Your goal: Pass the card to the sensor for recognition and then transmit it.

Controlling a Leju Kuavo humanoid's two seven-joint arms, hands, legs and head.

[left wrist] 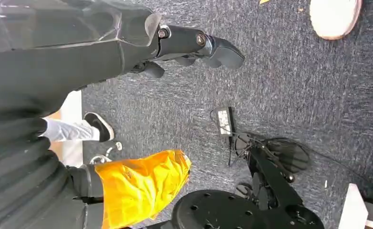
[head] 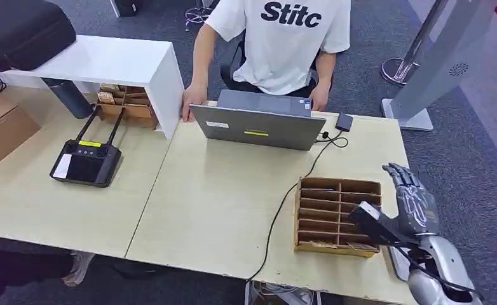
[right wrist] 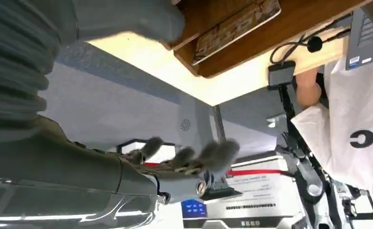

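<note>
A wooden slotted card holder (head: 335, 215) stands on the table's right part. Cards lie in its nearest slot (head: 362, 246); one printed card (right wrist: 237, 26) shows in the right wrist view inside the wooden box. My right hand (head: 412, 202) hovers at the holder's right side with fingers spread and its thumb reaching over the holder's right end; it holds nothing. A small black box (head: 344, 121) with a cable sits beside the laptop. My left hand (left wrist: 199, 45) hangs over the carpet, holding nothing.
A person in a white shirt (head: 284, 38) sits behind a grey laptop (head: 258, 127). A black cable (head: 284, 203) crosses the table. At the left are a black controller (head: 86, 162), a white shelf (head: 119, 63) and a cardboard box (head: 1, 130). A flat grey pad (head: 398, 262) lies under my right forearm.
</note>
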